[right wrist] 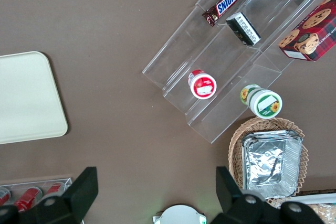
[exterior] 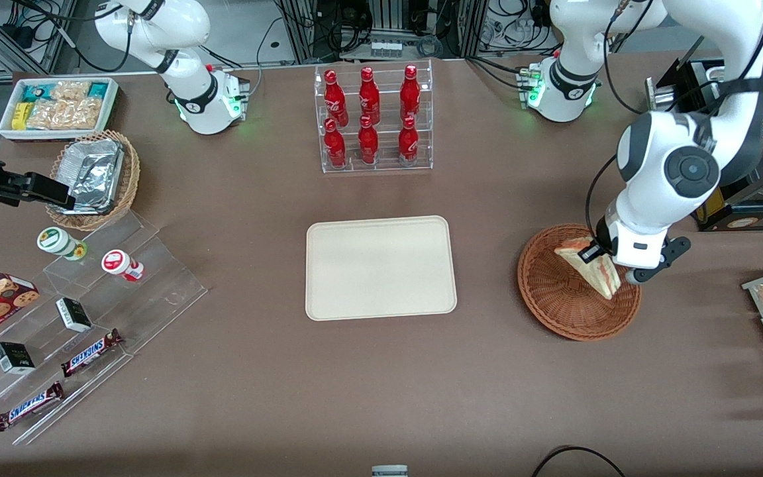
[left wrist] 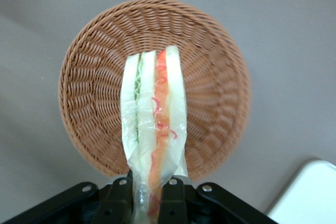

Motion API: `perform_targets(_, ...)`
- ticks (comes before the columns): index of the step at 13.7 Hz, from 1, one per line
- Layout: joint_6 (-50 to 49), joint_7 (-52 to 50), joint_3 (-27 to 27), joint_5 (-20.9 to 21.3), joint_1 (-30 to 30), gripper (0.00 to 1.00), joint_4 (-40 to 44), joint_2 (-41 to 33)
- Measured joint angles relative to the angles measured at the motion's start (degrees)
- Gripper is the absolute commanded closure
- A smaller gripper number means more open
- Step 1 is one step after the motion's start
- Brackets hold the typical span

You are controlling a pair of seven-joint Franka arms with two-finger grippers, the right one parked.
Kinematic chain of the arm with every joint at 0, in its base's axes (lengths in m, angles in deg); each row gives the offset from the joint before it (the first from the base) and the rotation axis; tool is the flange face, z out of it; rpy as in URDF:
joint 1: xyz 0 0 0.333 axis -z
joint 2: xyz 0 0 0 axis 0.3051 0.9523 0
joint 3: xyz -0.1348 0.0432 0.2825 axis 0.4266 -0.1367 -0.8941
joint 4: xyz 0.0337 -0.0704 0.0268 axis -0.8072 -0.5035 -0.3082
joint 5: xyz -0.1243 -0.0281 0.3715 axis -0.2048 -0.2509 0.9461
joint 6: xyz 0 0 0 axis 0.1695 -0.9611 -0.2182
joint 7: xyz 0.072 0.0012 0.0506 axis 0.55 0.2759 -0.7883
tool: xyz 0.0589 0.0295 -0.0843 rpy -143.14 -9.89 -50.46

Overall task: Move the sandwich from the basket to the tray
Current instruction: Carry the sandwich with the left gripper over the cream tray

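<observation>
The gripper (left wrist: 150, 195) pinches the sandwich (left wrist: 154, 124) by one end, directly above the basket (left wrist: 210, 77), tray (exterior: 380, 267) well aside

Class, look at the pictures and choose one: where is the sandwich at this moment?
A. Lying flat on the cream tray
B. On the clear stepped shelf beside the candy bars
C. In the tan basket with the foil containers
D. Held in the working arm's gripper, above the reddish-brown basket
D: the gripper is shut on the sandwich, which hangs over the basket; the tray holds nothing.
</observation>
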Motion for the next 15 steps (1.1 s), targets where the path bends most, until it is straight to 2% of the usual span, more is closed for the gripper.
perform_targets(5,-8.53,-0.46,0.62,-0.03,10.13,1.0,12.31,3.31)
perform_targets(11,-8.67,-3.07,0.82,-0.02,22.83,1.0,19.45,12.41)
perform_targets(15,-7.19,-3.07,0.81,-0.02,28.05,1.0,26.0,20.81)
